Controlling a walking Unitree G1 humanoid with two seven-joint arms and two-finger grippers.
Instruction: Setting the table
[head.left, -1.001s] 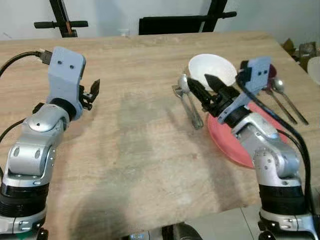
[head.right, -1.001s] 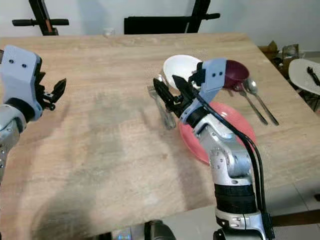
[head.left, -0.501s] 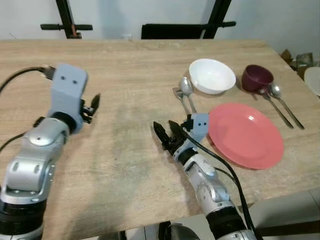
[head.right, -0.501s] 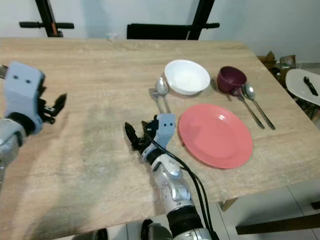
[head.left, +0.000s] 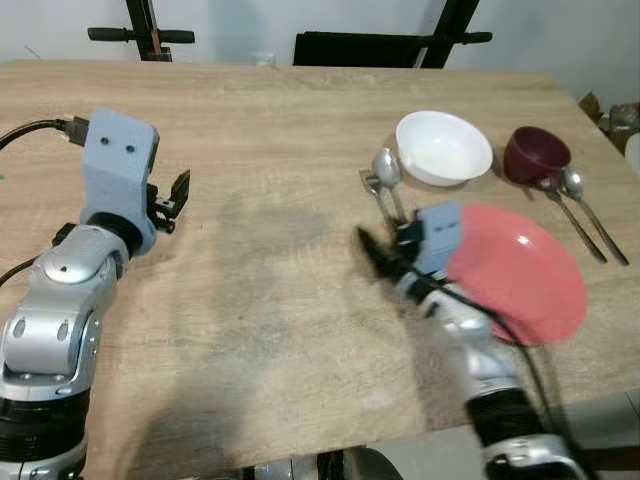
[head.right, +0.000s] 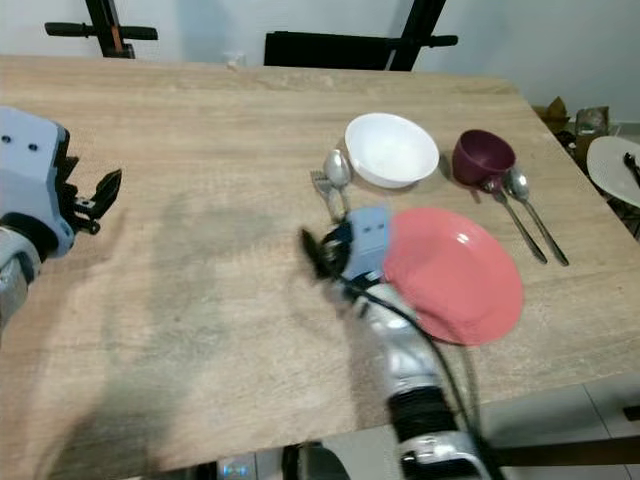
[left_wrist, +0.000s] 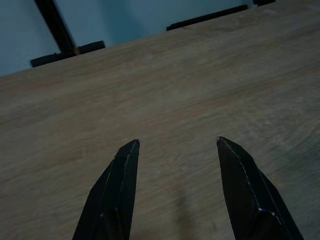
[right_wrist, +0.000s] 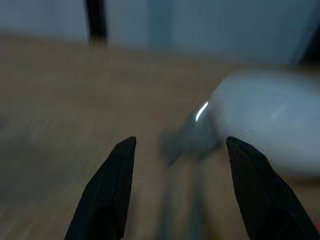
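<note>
A pink plate (head.left: 525, 285) lies at the table's right front. Behind it stand a white bowl (head.left: 443, 148) and a maroon cup (head.left: 535, 155). A spoon and fork (head.left: 385, 185) lie left of the bowl, and another spoon and fork (head.left: 585, 215) lie right of the cup. My right gripper (head.left: 372, 252), motion-blurred, is low over the table at the plate's left edge, just in front of the spoon and fork. In the right wrist view the right gripper (right_wrist: 180, 141) is open, with the spoon (right_wrist: 192, 131) and bowl (right_wrist: 270, 122) ahead. My left gripper (head.left: 178, 192) hovers open over bare wood at the left.
The wooden table (head.left: 280, 140) stretches wide between the arms. Black stand legs and a dark bar (head.left: 390, 45) stand behind the far edge. A white round object (head.right: 612, 165) sits off the table's right side. The front edge runs close under both arms.
My right arm has swung from the table's front middle to the right, up to the plate's left edge near the spoon and fork. The view has shifted slightly. The left arm has held still.
</note>
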